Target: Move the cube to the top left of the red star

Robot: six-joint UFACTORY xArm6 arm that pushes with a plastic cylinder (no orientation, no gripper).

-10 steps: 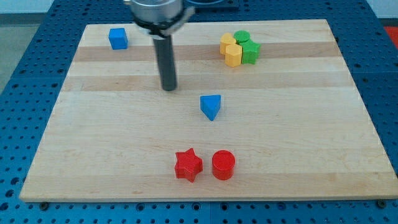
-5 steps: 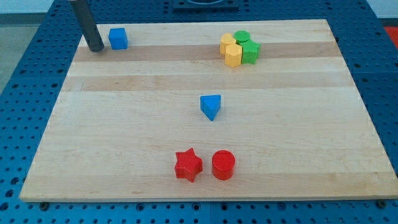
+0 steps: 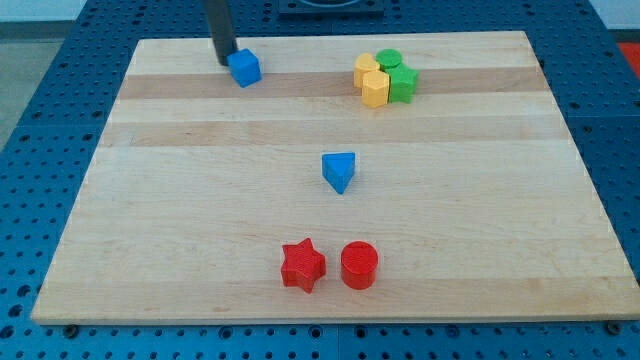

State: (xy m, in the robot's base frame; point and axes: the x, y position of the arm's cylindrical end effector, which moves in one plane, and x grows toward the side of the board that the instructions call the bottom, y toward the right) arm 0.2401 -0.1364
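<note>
1. Straight dark rod [image 3: 219, 28] cut off by the view's top edge; upper part unseen.
2. Rear green block [image 3: 389, 59] partly hidden behind its neighbours; shape unclear.

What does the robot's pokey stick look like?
It is a straight, smooth, dark grey rod, round like a thick pencil. It comes down from the view's top and ends in my tip, a plain blunt end. I can see no cables, markings or fingers on it.
</note>
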